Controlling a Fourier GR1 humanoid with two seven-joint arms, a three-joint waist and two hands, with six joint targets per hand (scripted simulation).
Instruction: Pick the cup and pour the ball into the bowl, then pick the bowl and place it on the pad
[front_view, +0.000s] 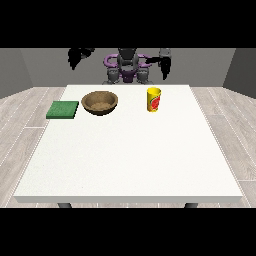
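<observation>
White worktop (130, 160) is filling the foreground nearest the camera, its front part bare and its far part carrying everything else. Toward that far edge, right of centre, the yellow cup (154, 99) with a red mark on its side is standing upright; whether the ball is lying inside it cannot be told from this view. Left of the cup, with open surface between them, the brown bowl (100, 103) is sitting on its base with its mouth facing up. Just beside the bowl, at the worktop's left edge, the green pad (63, 109) is lying flat, apart from the bowl. Both hands are hanging in the air beyond the far edge, well apart from every object. At the view's right, the hand (165, 67) is pointing its fingers downward, above and behind the cup, touching nothing. At the view's left, the other hand (76, 56) is hovering farther off, beyond the pad and bowl. Whether either hand's fingers are apart or together cannot be told.
</observation>
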